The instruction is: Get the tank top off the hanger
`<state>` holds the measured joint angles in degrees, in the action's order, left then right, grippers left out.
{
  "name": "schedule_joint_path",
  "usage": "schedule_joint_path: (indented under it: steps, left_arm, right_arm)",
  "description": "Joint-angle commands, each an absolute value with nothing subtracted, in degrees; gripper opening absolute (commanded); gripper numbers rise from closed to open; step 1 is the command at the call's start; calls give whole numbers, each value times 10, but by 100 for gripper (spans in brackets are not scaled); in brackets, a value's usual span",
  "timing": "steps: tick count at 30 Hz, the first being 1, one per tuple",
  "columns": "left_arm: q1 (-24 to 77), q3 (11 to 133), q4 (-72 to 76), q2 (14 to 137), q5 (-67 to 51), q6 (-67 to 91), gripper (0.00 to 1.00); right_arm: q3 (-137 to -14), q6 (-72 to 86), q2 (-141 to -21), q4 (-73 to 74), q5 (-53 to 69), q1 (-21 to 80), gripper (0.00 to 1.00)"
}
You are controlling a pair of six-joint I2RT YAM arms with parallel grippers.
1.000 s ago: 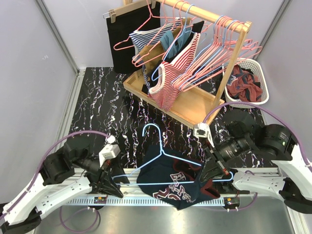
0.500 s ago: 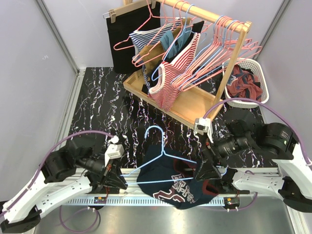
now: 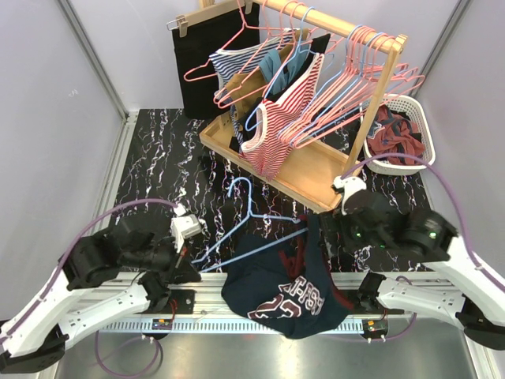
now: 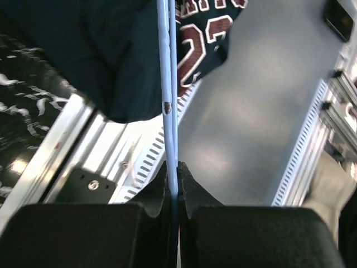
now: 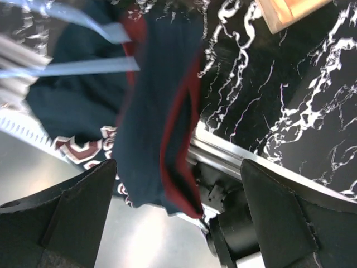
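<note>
A navy tank top (image 3: 272, 288) with red trim and a number print droops over the near rail. Its strap still hangs on the right end of the light blue hanger (image 3: 251, 215). My left gripper (image 3: 186, 267) is shut on the hanger's left end. In the left wrist view the wire (image 4: 165, 84) is pinched in that gripper (image 4: 173, 174), with the tank top (image 4: 100, 50) beyond. My right gripper (image 3: 322, 230) stands open by the raised strap. In the right wrist view the strap (image 5: 150, 139) dangles between the wide fingers of the gripper (image 5: 178, 215), touching neither, and the hanger wires (image 5: 83, 67) enter the cloth.
A wooden rack (image 3: 316, 170) with pink hangers and striped garments stands behind the work area. A white basket (image 3: 427, 136) of clothes is at the back right. A black cloth (image 3: 207, 55) hangs at the back. An aluminium rail (image 3: 237, 325) runs along the near edge.
My left gripper closed on the hanger and drew it down and toward the rack. My right gripper opened, let go and moved down and toward the rack. The tank top slid toward the hanger's right end.
</note>
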<state>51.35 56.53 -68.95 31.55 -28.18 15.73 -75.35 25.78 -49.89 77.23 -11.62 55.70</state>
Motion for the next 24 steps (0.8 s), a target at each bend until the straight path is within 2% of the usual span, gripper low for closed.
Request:
schedule_joint_path:
  steps: [1, 3, 7, 12, 15, 17, 20, 23, 24]
  left_arm:
    - [516, 629, -698, 319, -174, 194, 0]
    - [516, 645, -715, 323, -188, 202, 0]
    - [516, 576, -707, 329, -343, 206, 0]
    - [516, 597, -718, 309, -341, 197, 0]
    - [516, 624, -719, 301, -336, 200, 0]
    - [516, 636, -736, 297, -310, 200, 0]
    - [516, 644, -758, 292, -292, 201, 0]
    - [516, 638, -763, 276, -287, 207, 0]
    - [516, 634, -761, 266, -288, 207, 0]
  right_arm:
    - [-688, 314, -485, 709, -172, 558, 100]
    - [-648, 327, -467, 667, -149, 557, 100]
    - [-584, 342, -450, 591, -115, 556, 100]
    - [-521, 349, -449, 535, -120, 557, 98]
    - [-499, 361, -452, 504, -106, 558, 70]
    - [-505, 370, -456, 522, -115, 557, 58]
    - [-522, 389, -447, 554, -149, 557, 59]
    - [-552, 389, -403, 567, -178, 557, 82]
    - [-556, 382, -372, 559, -175, 558, 100]
